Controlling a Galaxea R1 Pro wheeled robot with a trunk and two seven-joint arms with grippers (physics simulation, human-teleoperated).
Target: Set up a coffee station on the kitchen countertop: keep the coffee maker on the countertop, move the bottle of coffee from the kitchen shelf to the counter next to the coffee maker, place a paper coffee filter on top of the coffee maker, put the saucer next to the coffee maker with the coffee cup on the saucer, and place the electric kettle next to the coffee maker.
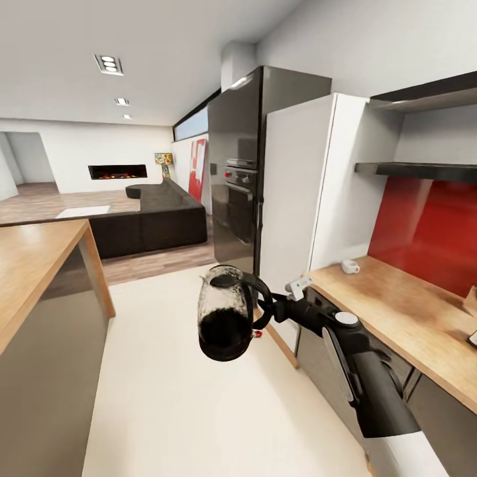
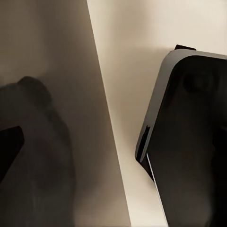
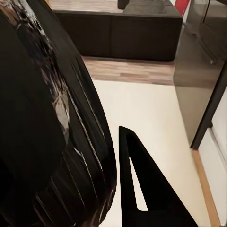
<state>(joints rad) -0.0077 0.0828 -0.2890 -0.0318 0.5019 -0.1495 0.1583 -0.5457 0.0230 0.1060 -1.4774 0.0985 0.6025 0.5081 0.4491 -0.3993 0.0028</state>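
Head view, kettle: the electric kettle [image 1: 225, 313] hangs over the pale floor, left of the kitchen countertop [image 1: 397, 311].
Right gripper [image 1: 265, 310]: clamped on the kettle's looped handle.
Cup: the coffee cup [image 1: 350, 266] sits at the countertop's far end.
Left gripper: cannot tell its state.

Open pale floor [image 1: 179, 397] lies between the island counter [image 1: 33, 265] and the kitchen countertop [image 1: 397, 311].

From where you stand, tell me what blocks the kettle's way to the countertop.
Nothing visible does. The right gripper holds the kettle by its handle over the open floor, left of the countertop. The near stretch of worktop has things on it, partly in view at the right edge; a small white cup sits at its far end.
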